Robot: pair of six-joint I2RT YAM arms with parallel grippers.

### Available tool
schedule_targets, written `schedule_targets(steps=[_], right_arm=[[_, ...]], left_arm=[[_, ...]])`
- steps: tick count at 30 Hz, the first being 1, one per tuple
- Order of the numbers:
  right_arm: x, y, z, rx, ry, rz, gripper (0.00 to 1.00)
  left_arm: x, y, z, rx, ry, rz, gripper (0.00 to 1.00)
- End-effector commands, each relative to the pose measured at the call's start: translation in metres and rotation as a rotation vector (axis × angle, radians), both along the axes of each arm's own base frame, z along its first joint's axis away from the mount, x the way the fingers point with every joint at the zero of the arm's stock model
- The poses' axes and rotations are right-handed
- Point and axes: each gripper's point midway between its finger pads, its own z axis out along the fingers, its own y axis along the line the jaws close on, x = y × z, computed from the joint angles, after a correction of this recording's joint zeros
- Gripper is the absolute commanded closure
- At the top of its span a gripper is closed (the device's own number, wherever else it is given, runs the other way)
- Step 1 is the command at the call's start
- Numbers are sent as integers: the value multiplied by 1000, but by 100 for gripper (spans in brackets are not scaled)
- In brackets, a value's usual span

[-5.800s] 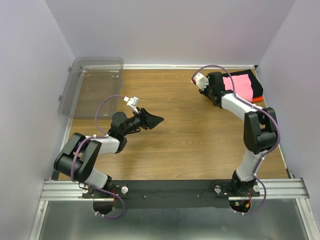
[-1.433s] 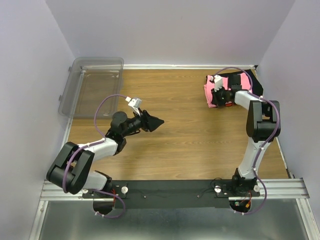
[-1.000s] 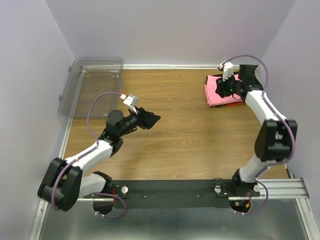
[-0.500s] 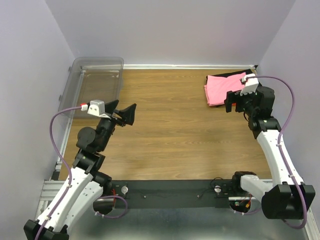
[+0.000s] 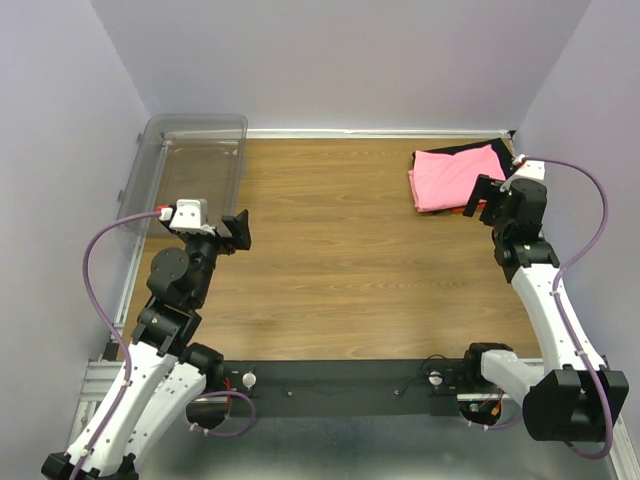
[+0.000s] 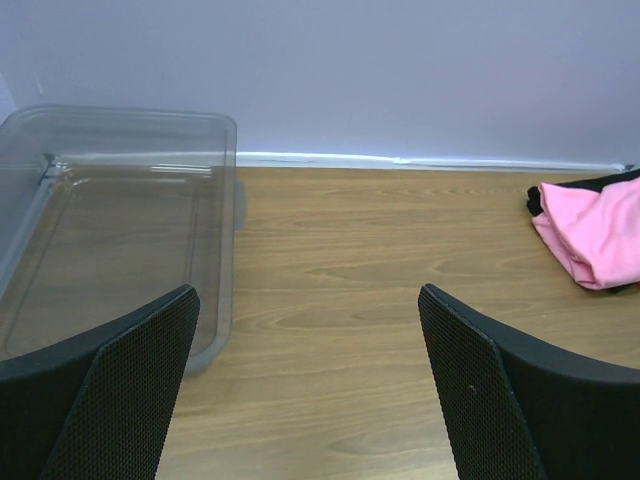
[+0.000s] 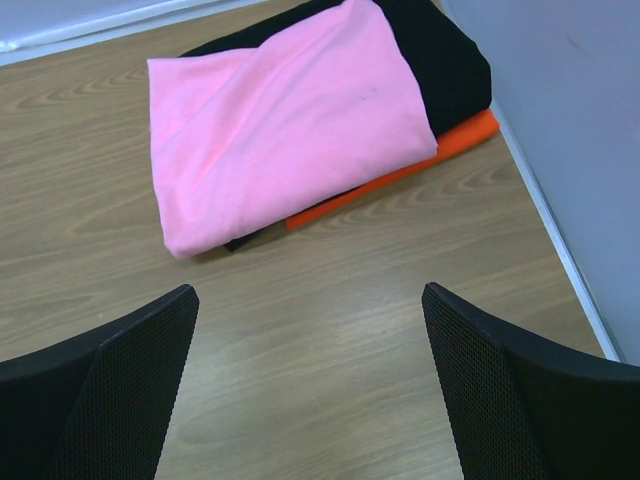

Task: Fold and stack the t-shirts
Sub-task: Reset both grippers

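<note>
Because the pile of t-shirts [image 5: 455,178] sits in the far right corner of the tabletop [image 5: 340,260], just ahead of the right tool [image 7: 309,292] and a little to its left in the wrist view, any further move on it falls, by my judgement, to the right arm; the left tool [image 6: 307,295] is well apart from the pile, across the tabletop, near the clear plastic bin [image 6: 120,112]; both tools stand with jaws wide apart and hold nothing, their inner faces black with a fine dimpled mesh; the pink t-shirt [image 7: 290,140] lies on top, a soft matte fold, roughly rectangular, its long axis running in the right wrist view from near left to far right, its near-left edge rounded and plump; under it the black t-shirt [image 7: 445,60] shows along the far side, and the orange t-shirt [image 7: 455,148] peeps out as a thin strip at the bottom, toward the wall [image 7: 560,100]; the tabletop is smooth wood-grain, the bin rigid and see-through; the stack looks finished, or wants only a light squaring.
</note>
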Motion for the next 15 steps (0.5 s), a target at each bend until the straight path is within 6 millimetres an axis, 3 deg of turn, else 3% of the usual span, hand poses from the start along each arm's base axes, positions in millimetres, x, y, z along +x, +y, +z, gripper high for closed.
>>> schedule_targets(steps=[1, 15], right_arm=[[-2, -11, 1, 3, -26, -73, 0], [-3, -15, -7, -25, -13, -85, 0]], left_arm=[[3, 7, -8, 34, 22, 35, 2], [3, 3, -9, 29, 23, 15, 2]])
